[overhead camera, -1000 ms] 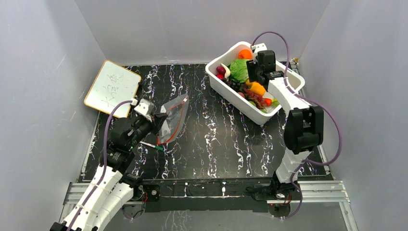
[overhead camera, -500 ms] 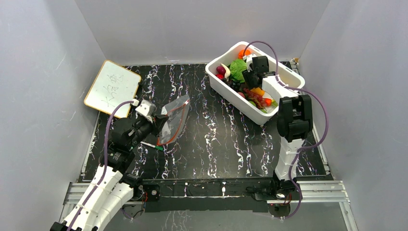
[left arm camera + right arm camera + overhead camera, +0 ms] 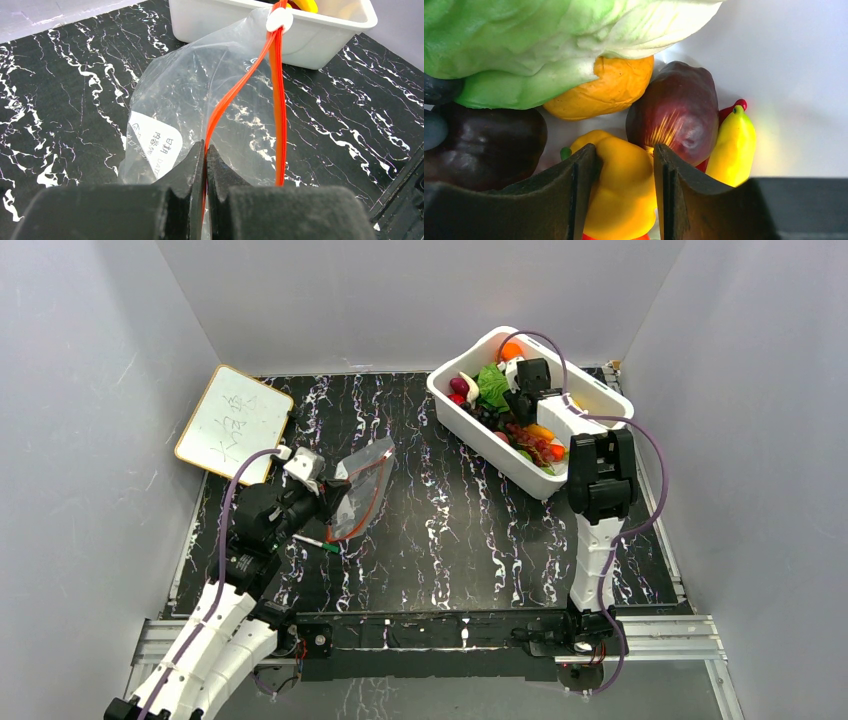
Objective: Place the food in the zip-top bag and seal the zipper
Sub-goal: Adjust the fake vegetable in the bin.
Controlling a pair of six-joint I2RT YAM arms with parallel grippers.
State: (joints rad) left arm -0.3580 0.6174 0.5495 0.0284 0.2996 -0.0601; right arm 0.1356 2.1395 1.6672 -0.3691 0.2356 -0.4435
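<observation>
1. Black marbled table [image 3: 450,540]: at left, the left gripper [image 3: 205,150] pinches one zipper [image 3: 281,110] strip, holding the mouth of the zip-top bag [image 3: 358,490] apart
2. Far right, inside the white tub [image 3: 480,440], the right gripper [image 3: 626,150] clasps a yellow food piece [image 3: 621,200]; the bag lies left and nearer

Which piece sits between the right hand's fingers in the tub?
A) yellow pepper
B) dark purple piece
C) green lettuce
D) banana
A: in the right wrist view the two fingers of the right hand flank the yellow pepper, while the lettuce and banana lie outside them.
</observation>
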